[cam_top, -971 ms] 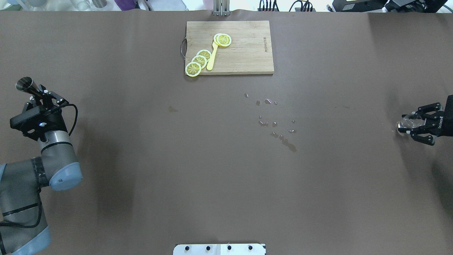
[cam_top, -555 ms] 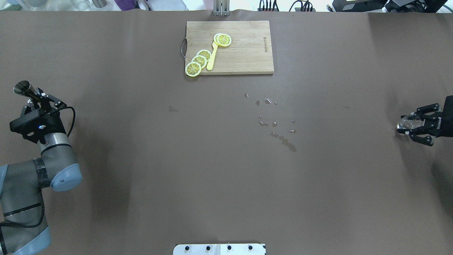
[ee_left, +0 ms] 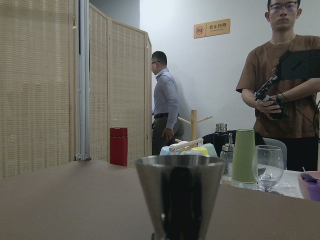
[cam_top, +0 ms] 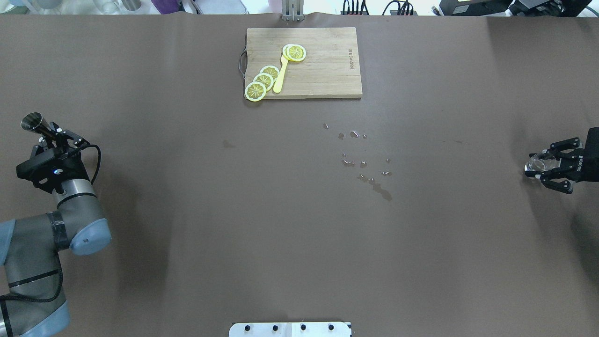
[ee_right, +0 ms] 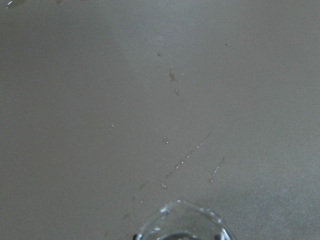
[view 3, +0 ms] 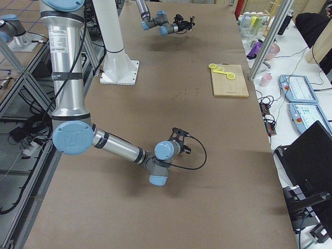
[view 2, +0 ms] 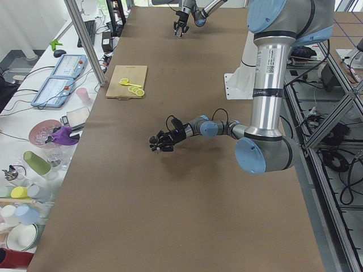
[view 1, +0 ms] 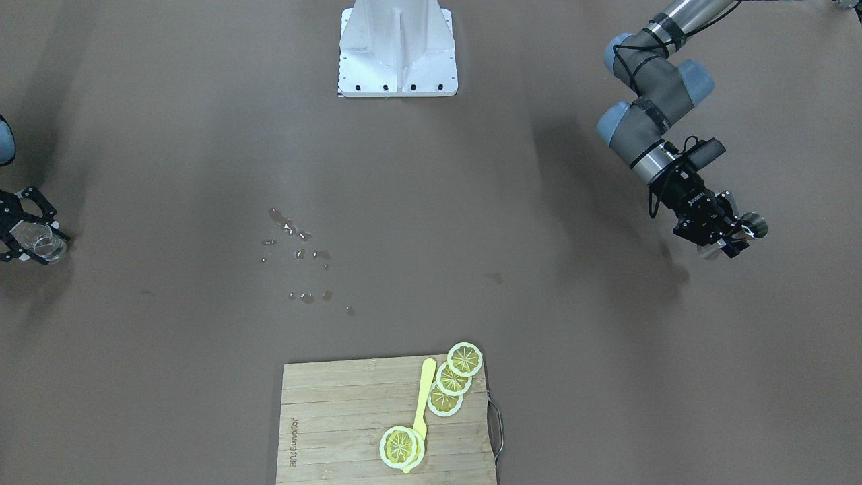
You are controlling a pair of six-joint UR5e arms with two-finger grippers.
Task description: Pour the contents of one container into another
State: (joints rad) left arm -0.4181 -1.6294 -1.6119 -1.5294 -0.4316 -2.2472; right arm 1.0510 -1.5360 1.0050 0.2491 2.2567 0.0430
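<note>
At the table's far left, my left gripper (cam_top: 47,136) is shut on a steel jigger (cam_top: 32,122) and holds it tilted above the table. The same gripper (view 1: 726,237) and jigger (view 1: 751,226) show in the front view. The jigger's cup (ee_left: 180,192) fills the lower left wrist view. At the far right edge my right gripper (cam_top: 538,169) is shut on a small clear glass (cam_top: 538,163), low over the table. The glass (view 1: 39,244) sits between this gripper's (view 1: 34,241) black fingers, and its rim (ee_right: 181,222) shows in the right wrist view.
A wooden cutting board (cam_top: 327,70) with lemon slices (cam_top: 263,80) and a yellow spoon (cam_top: 281,75) lies at the back centre. Spilled drops (cam_top: 365,164) dot the brown table's middle. The robot's white base (view 1: 397,50) stands at the near edge. People stand beyond the table's left end.
My left arm has drawn the jigger slightly back toward the robot. The right gripper has stayed still with the glass.
</note>
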